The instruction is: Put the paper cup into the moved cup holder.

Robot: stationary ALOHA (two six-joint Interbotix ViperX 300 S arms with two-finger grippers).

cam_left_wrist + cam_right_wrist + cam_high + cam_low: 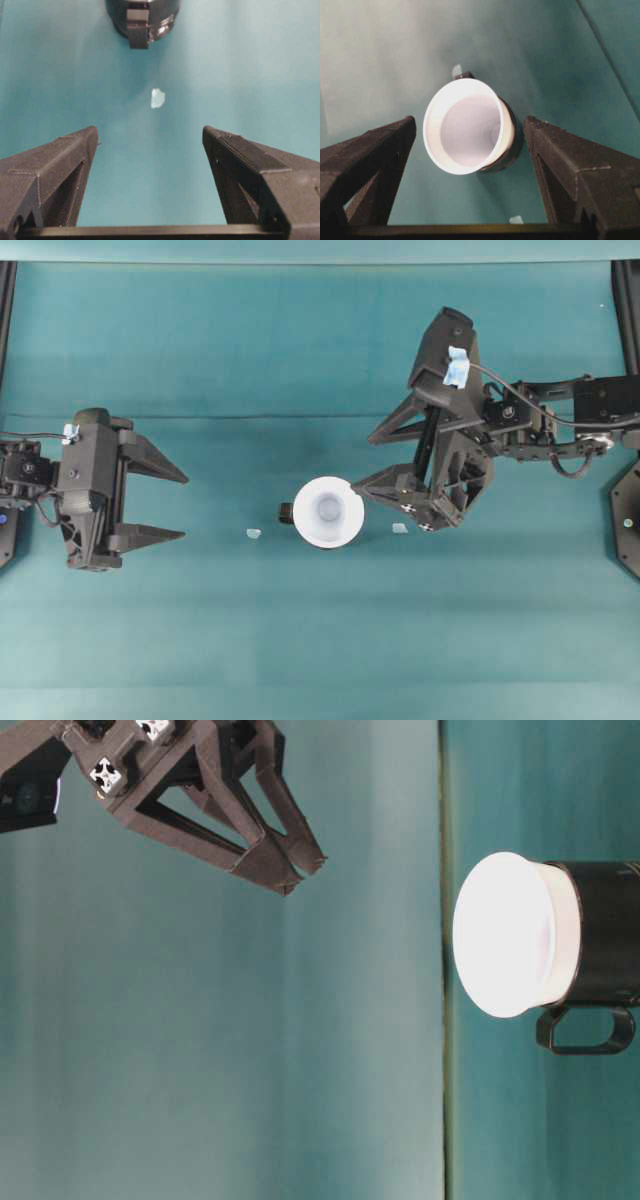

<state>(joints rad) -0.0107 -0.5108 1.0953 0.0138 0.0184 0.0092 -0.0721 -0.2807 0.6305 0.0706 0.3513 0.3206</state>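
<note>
Paper cup (pixel 469 131) in cup holder (pixel 506 150), below parted right fingers (pixel 560 165).

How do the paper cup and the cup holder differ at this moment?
The paper cup is matte white; the cup holder is glossy black. The cup has no handle; the holder has a small side handle. The cup sits inside, its rim sticking out above the holder's mouth. Both are round and neither is gripped.
</note>
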